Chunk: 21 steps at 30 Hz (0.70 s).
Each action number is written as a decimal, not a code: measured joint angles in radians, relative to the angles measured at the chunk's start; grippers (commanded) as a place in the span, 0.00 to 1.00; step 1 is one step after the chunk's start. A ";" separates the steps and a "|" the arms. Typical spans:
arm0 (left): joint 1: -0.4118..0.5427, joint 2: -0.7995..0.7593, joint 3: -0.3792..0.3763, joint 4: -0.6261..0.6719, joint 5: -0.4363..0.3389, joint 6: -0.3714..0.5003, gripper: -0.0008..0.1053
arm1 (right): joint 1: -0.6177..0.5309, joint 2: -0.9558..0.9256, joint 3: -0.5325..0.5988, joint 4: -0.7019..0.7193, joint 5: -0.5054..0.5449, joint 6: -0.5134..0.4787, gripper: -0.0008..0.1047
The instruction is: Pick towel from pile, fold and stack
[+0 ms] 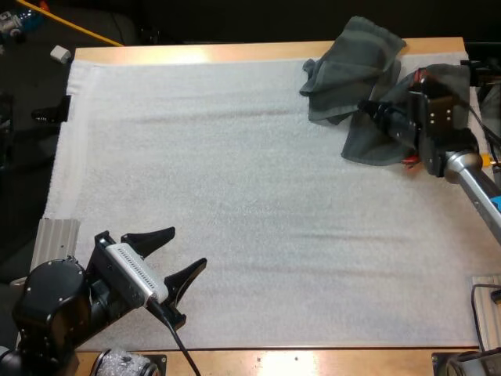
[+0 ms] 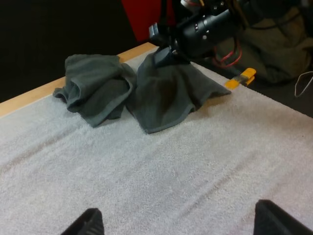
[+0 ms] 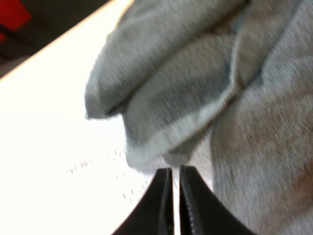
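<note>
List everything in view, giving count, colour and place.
crumpled towel: one, dark grey-green, far right corner of the mat
second towel: one, dark grey-green, touching the crumpled towel, lying under the right hand
mat: one, white, covering the table
table: one, wooden, edge showing around the mat
left hand: one, black, open, over the mat's near left
right hand: one, black, nearly shut, empty, above the towels
</note>
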 measured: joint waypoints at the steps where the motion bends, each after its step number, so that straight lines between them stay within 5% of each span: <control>1: 0.000 0.000 0.000 0.000 0.000 0.000 0.58 | 0.000 0.003 -0.002 -0.002 0.000 0.004 0.12; 5: 0.000 0.000 0.000 0.000 0.000 0.000 0.58 | 0.000 0.068 -0.005 0.017 -0.001 0.072 0.54; 7: 0.000 0.000 0.000 0.000 0.000 0.000 0.58 | 0.000 0.093 0.003 0.047 -0.008 0.087 0.67; 13: 0.000 0.000 0.000 0.000 0.003 0.000 0.58 | 0.000 0.116 0.005 0.081 -0.045 0.094 0.57; 21: 0.000 0.000 0.000 0.000 0.003 0.000 0.58 | 0.000 0.219 0.002 0.062 -0.059 0.122 0.57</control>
